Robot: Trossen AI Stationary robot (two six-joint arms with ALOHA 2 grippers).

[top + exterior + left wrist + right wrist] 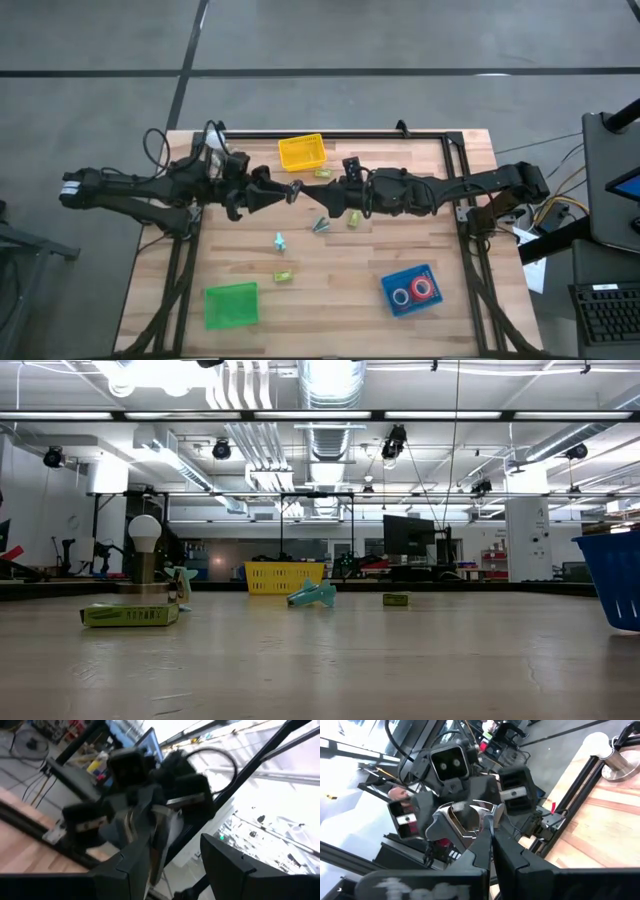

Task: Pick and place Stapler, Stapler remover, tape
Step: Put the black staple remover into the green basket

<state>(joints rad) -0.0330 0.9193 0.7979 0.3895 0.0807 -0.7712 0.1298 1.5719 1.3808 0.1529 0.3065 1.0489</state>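
Observation:
Both arms are raised over the middle of the table and point at each other. My left gripper (286, 193) (175, 842) is open. My right gripper (318, 193) (487, 832) is shut, with its tips between the left fingers (438, 827). Something silvery (465, 820) shows between the left fingers; I cannot tell if it is a held thing. Tape rolls (412, 291) lie in a blue basket (388, 284). A yellow-green box (283, 275) (130, 615) and two teal pieces (279, 240) (320, 225) lie flat on the wood. My right gripper's shut fingertips (487, 827) stand level between the left gripper's open fingers, high above the table. Whether they touch those fingers or a thing between them, I cannot tell.
A yellow basket (302, 152) stands at the far edge with a small green piece (323, 172) beside it. Another yellow-green piece (354, 217) lies under the right arm. A green tray (231, 305) sits near the front left. Black frame rails run along the table's sides.

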